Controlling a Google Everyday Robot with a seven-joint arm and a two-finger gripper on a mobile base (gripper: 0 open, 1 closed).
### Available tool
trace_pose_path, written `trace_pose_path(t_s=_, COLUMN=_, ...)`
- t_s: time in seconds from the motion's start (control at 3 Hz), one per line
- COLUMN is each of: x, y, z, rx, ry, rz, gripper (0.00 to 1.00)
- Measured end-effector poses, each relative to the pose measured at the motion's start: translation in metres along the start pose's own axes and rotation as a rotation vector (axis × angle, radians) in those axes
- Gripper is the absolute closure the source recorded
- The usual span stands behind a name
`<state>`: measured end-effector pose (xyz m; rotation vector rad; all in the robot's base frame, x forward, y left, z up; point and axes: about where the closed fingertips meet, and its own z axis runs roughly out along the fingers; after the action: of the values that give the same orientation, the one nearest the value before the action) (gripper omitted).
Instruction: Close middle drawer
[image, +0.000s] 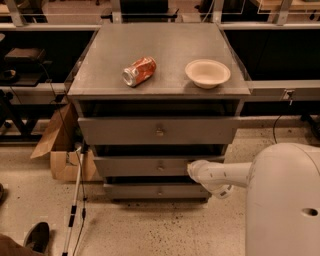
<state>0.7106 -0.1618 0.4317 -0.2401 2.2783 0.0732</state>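
Grey metal cabinet (160, 55) with a flat top occupies the centre of the camera view and carries three grey drawer fronts stacked one above another.

On the top, a crushed orange-red drinks can (139, 71) lies on its side. A shallow round beige bowl (207, 73) stands upright at its 3 o'clock, apart from it.

The middle drawer (135, 166), a plain grey front with a small round knob (160, 168), sits between the wider top drawer front (120, 131) at its 12 o'clock and the narrower bottom drawer front (145, 191) at its 6 o'clock. A dark strip shows above its upper edge.

The gripper (193, 169), at the end of a white arm (225, 176), is against the middle drawer's front, at 3 o'clock from the knob. Whether it is spread or pressed together cannot be told.

The white robot body (285, 200) fills the 4 o'clock corner.

A brown cardboard box (60, 145) rests on the speckled floor (165, 230) at 9 o'clock from the cabinet.
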Motion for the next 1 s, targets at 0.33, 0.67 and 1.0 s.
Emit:
trace_pose_path(t_s=0.33, x=0.005, y=0.000, z=0.003, rx=-0.009, ry=0.009, rz=0.015, gripper=1.00)
trace_pose_path(t_s=0.67, x=0.013, y=0.001, z=0.004, rx=-0.023, ry=0.021, rz=0.034, gripper=1.00)
trace_pose_path(t_s=1.0, x=0.022, y=0.001, z=-0.001, rx=-0.027, ry=0.029, rz=0.053, gripper=1.00)
